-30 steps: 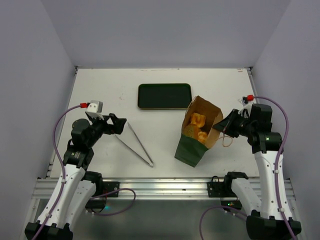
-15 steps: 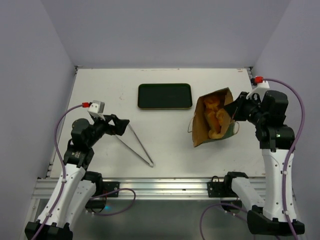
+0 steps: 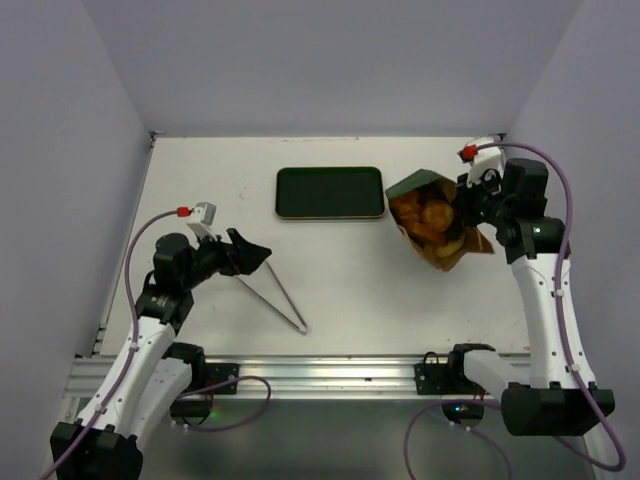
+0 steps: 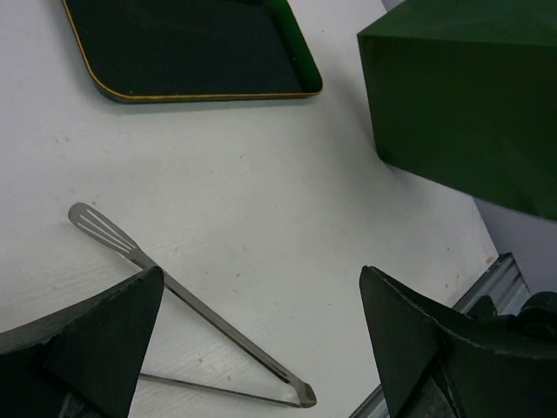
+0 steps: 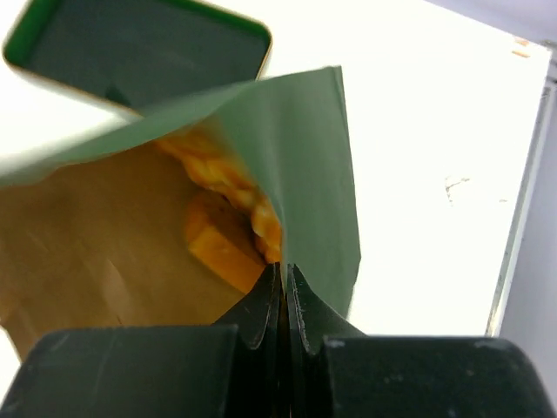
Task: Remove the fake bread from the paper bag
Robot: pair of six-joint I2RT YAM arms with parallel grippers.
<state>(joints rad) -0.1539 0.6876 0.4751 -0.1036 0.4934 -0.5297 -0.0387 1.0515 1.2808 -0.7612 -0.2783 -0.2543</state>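
— Where do we find the fake bread (image 3: 436, 218)?

— Inside the paper bag (image 3: 470, 243); we see orange-yellow pieces lying against the brown lining; from the right wrist view we make out a braided piece and a blockier orange one just behind the green flap.

— And how does the bag sit?

— It is on the right side of the table (image 3: 200, 180), just beside the right end of the dark green tray (image 3: 330, 192); it is tilted, its mouth turned up and away from the tray; we cannot tell whether its base touches the table.

— What holds it?

— The right gripper (image 5: 283, 277); its fingers are pressed together on the edge of the bag's mouth, with the paper pinched between them.

— And the other side?

— The left gripper (image 3: 255, 252) hangs over the left part of the table with its fingers spread wide and nothing between them; we see the metal tongs (image 3: 275, 288) lying flat on the table just beneath and in front of it, their arms splayed towards the gripper and joined at the near end; the tongs are well apart from the bag.
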